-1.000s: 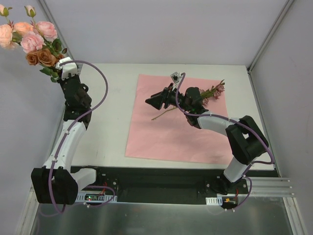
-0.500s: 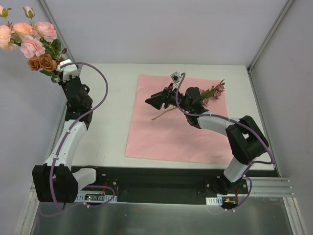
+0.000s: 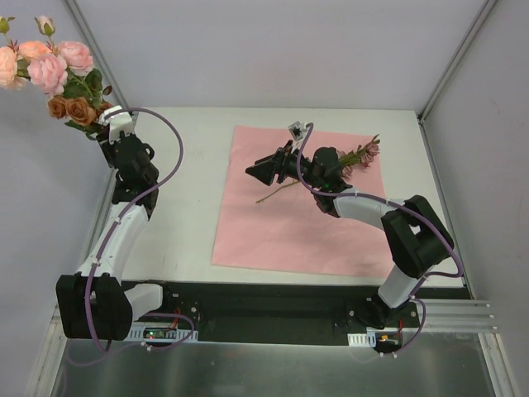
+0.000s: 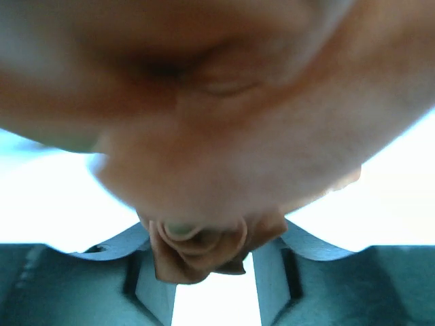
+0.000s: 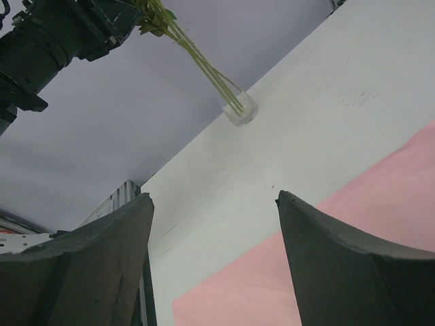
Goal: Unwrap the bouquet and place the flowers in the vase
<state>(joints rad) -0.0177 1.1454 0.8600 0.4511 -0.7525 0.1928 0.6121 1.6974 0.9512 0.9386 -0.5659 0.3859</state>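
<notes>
Left wrist view is nearly all blur, filled by an orange bloom. Vase (image 5: 240, 111) not made out from above. Right wrist view shows it at the bench (image 3: 190, 165) edge by the wall, green stems standing in it. Flowers (image 3: 62, 74) cut off at the frame corner. Loose spray (image 3: 364, 153) lies on pink paper (image 3: 281, 223), partly under the right arm.

Left jaws parted, a rust rose (image 4: 194, 248) between them; contact unclear. Right jaws wide apart, empty, above the paper.
</notes>
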